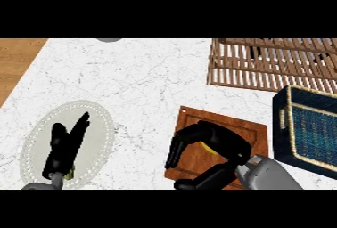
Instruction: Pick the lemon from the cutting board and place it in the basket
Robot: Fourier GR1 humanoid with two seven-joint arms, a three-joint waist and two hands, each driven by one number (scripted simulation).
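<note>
Because the small yellow lemon [209, 145] sits under my right hand [220, 149], its fingers [176, 151] curl around it on the brown wooden cutting board [247, 129]; left hand [63, 149] rests open.

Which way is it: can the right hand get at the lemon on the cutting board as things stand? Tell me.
Probably yes. The right hand already arches over the cutting board, fingers and thumb curled around the lemon, of which only a yellow sliver shows. Nothing lies between them.
</note>
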